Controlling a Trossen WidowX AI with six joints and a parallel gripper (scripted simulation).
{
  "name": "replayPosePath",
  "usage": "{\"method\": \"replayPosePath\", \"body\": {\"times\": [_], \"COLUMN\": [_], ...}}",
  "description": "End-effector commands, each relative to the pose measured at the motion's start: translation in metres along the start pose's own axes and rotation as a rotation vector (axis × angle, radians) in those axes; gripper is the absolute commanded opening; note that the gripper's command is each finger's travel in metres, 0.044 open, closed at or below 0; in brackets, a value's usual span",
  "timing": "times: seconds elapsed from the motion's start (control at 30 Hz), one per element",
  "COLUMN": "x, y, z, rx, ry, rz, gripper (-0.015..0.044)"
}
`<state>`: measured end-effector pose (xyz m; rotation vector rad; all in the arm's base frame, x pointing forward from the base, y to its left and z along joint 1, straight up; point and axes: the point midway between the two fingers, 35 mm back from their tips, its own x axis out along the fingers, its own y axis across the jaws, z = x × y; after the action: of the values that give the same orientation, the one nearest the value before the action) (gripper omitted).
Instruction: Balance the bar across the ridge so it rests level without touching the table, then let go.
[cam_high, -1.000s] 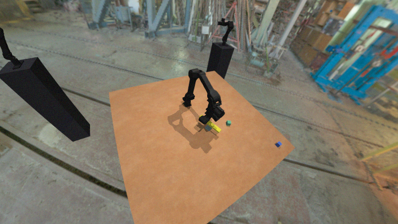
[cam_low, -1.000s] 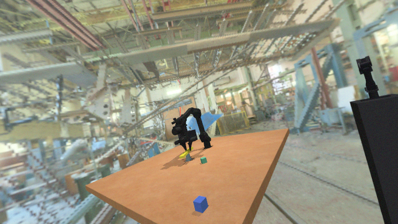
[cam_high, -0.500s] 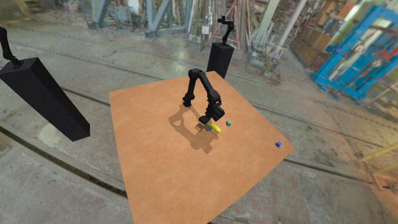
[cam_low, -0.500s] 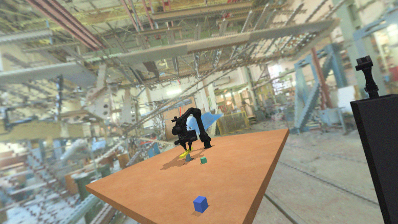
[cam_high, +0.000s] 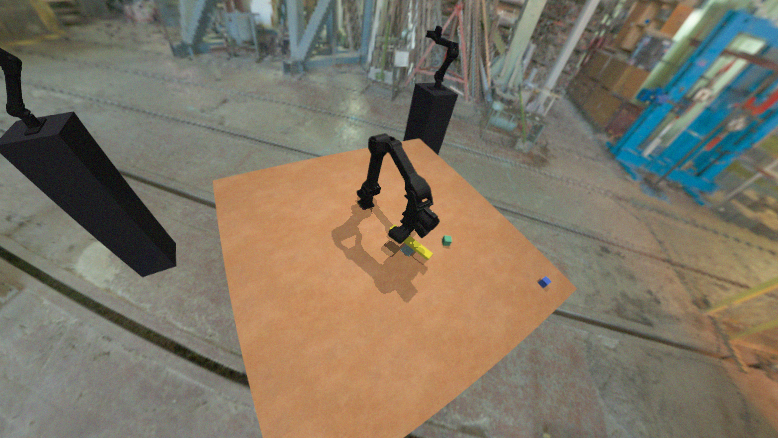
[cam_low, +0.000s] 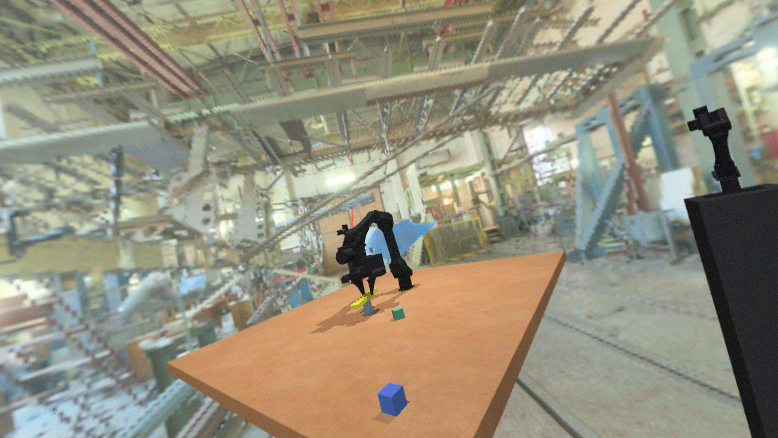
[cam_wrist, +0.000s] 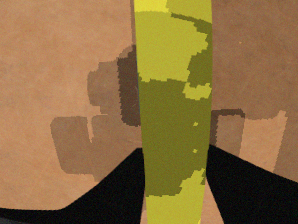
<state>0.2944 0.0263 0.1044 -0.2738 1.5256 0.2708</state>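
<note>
The black arm (cam_high: 405, 174) bends over the middle of the orange table (cam_high: 304, 337), its claw (cam_high: 405, 235) pointing down and pinching the yellow bar (cam_high: 419, 247). In the wrist view the bar (cam_wrist: 172, 110) runs straight out from between the two dark fingers, which press on its long sides near its middle; the bar reaches out on both sides of the claw. Patches of shadow fall across its top face.

Directly below the claw stands the small grey-blue ridge (cam_low: 368, 309), with the bar (cam_low: 361, 300) lying across its top. From the exterior view the bar looks slightly tilted, one end lower than the other; whether it bears on the ridge or hangs just above it cannot be told at this size. In the top view the ridge (cam_high: 407, 250) peeks out from under the bar, just beneath the claw.

A green cube (cam_high: 446, 239) sits on the table near the claw, to its side and apart from the bar. A blue cube (cam_high: 543, 281) lies well away, close to the table's edge. The arm's shadow (cam_high: 375, 261) spreads over the table on the side of the claw opposite the green cube.
</note>
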Motion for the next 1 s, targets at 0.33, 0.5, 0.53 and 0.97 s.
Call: {"method": "replayPosePath", "body": {"times": [0.33,0.5,0.53,0.97], "x": [0.0025,0.003,0.003,0.0041], "y": [0.0002,0.0002,0.0002,0.0002], "z": [-0.001,-0.0011,-0.0011,-0.0013], "rx": [0.002,0.002,0.002,0.002], "ry": [0.004,0.004,0.004,0.004], "rz": [0.001,0.001,0.001,0.001], "gripper": [0.0,0.0,0.0,0.0]}}
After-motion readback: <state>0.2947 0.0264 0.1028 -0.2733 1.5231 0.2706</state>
